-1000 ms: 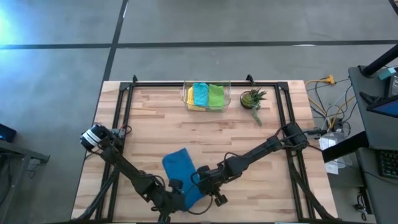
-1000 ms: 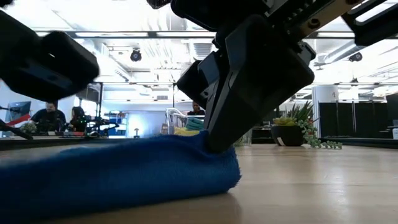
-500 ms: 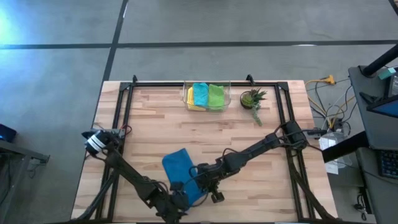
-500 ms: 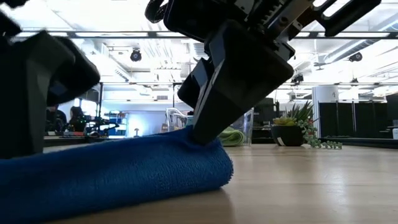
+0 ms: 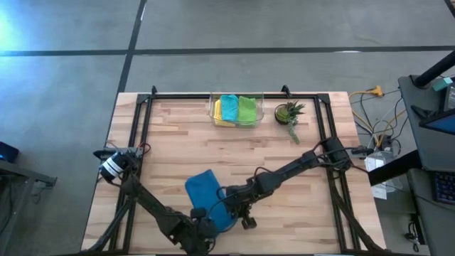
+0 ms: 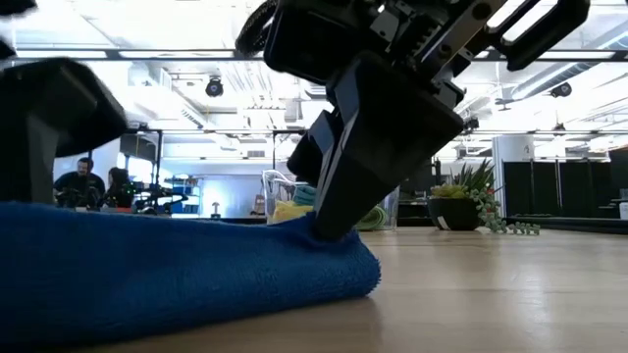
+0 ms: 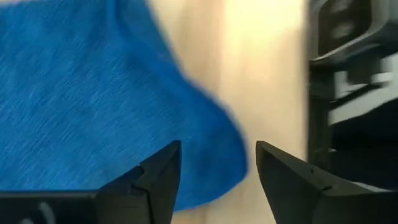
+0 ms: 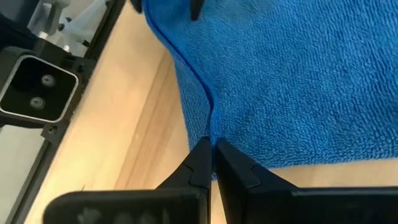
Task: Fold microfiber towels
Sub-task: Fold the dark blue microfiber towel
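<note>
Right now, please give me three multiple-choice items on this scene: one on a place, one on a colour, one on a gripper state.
1. Where does the potted plant stand?
A. right of the clear container
B. on the blue towel
C. at the near edge

2. What colour is the towel under the grippers?
A. yellow
B. blue
C. lime green

3. How is the left gripper?
A. shut on the towel
B. open
C. out of view

Answers: 1 A, the high view shows it beside the container; 2 B, every view shows blue; 3 B, its fingers stand apart, while the right gripper is shut.
</note>
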{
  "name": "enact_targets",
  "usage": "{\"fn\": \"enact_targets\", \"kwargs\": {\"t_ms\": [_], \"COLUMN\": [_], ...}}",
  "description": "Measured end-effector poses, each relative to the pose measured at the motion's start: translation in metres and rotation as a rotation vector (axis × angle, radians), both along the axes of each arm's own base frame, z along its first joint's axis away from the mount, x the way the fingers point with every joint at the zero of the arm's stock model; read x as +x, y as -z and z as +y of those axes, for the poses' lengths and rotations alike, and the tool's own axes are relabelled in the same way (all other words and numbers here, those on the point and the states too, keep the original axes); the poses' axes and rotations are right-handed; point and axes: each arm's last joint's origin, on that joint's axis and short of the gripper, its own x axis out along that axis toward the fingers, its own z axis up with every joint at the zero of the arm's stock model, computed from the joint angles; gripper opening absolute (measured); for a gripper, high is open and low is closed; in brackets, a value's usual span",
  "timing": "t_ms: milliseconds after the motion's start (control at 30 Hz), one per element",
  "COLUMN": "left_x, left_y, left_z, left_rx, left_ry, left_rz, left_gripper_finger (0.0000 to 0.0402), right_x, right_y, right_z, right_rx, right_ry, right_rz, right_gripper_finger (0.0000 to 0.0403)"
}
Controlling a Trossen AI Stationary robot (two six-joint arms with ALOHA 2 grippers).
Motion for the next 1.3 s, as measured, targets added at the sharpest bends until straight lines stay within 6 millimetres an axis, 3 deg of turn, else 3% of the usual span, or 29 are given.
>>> {"fn": "enact_targets", "kwargs": {"t_ms": [200, 467, 833, 1100, 1300], "left_x": [-0.004, -0.004, -0.009, -0.009, -0.017], "left_y": [0.006, 0.004, -0.023, -0.022, -0.03], "left_z": [0.004, 0.003, 0.009, 0.02, 0.031], "left_rx": [0.016, 0.014, 0.058, 0.154, 0.191], "left_ry": [-0.041, -0.014, 0.08, 0.133, 0.086], "left_rz": [0.061, 0.065, 0.013, 0.049, 0.108], "left_gripper_finger": [0.0145, 0.0011, 0.0002, 0.0001, 0.0001], "right_x": [0.0, -0.001, -0.01, -0.033, -0.025], "right_y": [0.002, 0.003, -0.014, -0.025, -0.033], "right_z": [-0.001, -0.001, 0.006, 0.021, 0.009], "right_rx": [0.028, 0.043, 0.106, 0.09, 0.103], "right_ry": [0.011, 0.019, 0.111, 0.159, 0.217], "right_rz": [0.008, 0.021, 0.086, 0.094, 0.04], "right_gripper_finger": [0.0009, 0.0009, 0.0009, 0.0009, 0.0009]}}
